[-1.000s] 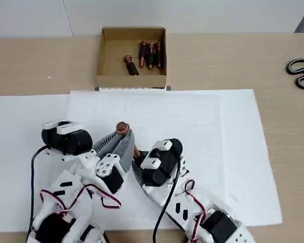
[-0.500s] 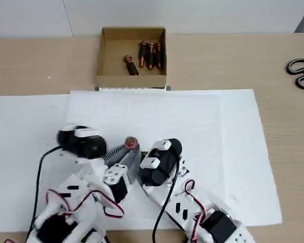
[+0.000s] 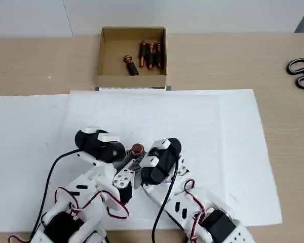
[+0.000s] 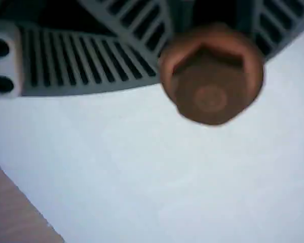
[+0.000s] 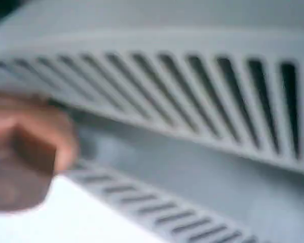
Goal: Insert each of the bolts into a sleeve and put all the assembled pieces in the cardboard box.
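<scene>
Tabletop with both arms drawn close together near the front edge of a white paper sheet (image 3: 218, 131). The left gripper (image 3: 135, 155) pinches a copper-coloured bolt (image 3: 137, 149) at its tips. In the left wrist view I see the bolt (image 4: 210, 83) with its rounded head standing out past the grey ribbed fingers (image 4: 91, 55), above the paper. The right gripper (image 3: 147, 163) sits just beside the left one, tucked under its own wrist housing, and I cannot tell how it is set. In the right wrist view the bolt (image 5: 20, 162) lies beside grey ribbed bars; I cannot tell whose they are. The cardboard box (image 3: 105, 55) stands on the wooden table (image 3: 40, 61), beyond the sheet's far edge and well apart from both arms. It holds four assembled pieces: three (image 3: 151, 54) side by side by the right wall, one (image 3: 130, 65) apart near the middle. Scissors (image 3: 301, 71) lie at the table's right edge.
</scene>
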Robot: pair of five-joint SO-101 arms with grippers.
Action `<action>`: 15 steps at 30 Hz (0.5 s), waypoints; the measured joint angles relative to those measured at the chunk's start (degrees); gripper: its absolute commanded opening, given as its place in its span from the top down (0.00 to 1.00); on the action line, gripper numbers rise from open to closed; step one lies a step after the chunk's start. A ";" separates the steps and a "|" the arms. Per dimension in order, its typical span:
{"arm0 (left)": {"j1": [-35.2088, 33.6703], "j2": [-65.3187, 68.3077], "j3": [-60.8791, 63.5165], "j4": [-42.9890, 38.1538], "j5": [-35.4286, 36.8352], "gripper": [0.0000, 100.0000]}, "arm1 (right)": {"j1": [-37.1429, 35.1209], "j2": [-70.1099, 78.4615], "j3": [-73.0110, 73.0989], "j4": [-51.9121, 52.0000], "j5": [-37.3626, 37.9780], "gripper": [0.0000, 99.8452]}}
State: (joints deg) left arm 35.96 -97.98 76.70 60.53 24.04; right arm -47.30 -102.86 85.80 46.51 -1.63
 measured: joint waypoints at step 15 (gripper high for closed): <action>-7.03 0.00 0.79 1.41 -4.31 0.79 | -0.18 0.00 0.09 0.00 -0.09 1.00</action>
State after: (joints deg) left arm 28.92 -97.98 77.49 61.93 19.74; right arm -47.47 -102.86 85.89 46.51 -1.71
